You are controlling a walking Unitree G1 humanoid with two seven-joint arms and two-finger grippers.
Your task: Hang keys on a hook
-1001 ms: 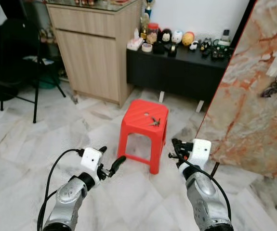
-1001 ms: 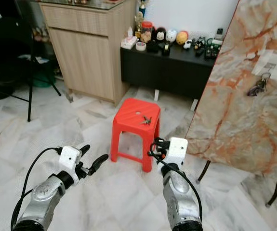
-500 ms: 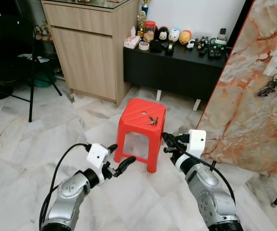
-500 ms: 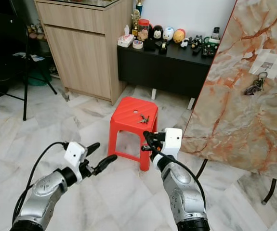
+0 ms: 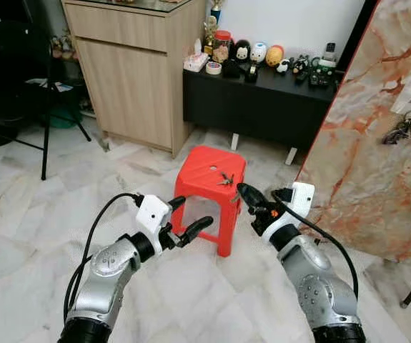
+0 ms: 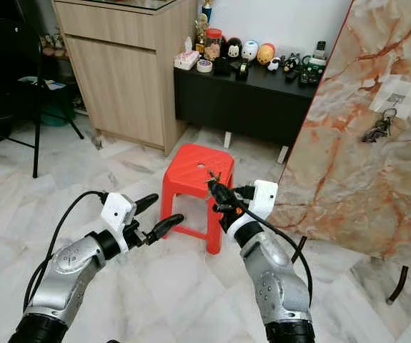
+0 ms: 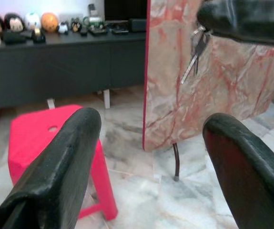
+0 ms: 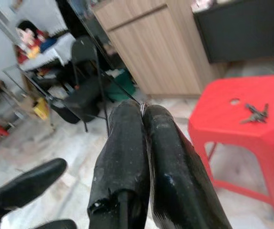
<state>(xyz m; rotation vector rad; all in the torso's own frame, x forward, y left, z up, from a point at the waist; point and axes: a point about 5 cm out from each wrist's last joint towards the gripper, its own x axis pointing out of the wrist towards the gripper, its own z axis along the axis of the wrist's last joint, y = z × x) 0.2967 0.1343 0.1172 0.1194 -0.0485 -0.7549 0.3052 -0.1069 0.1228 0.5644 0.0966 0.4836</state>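
Before red stool [image 5: 212,171], both arms raised

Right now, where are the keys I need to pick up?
The keys lie on top of the red stool, toward its right edge, straight ahead on the floor, in front of the black cabinet.

A lived-in home — pale marble floor tiles [image 5: 33,214]; a wooden cabinet [image 5: 134,78] beside a low black sideboard [image 5: 262,100] crowded with figurines [image 5: 251,51]; a red plastic stool [image 5: 212,193]; a dark folding chair [image 5: 12,93] — plainly domestic clutter.
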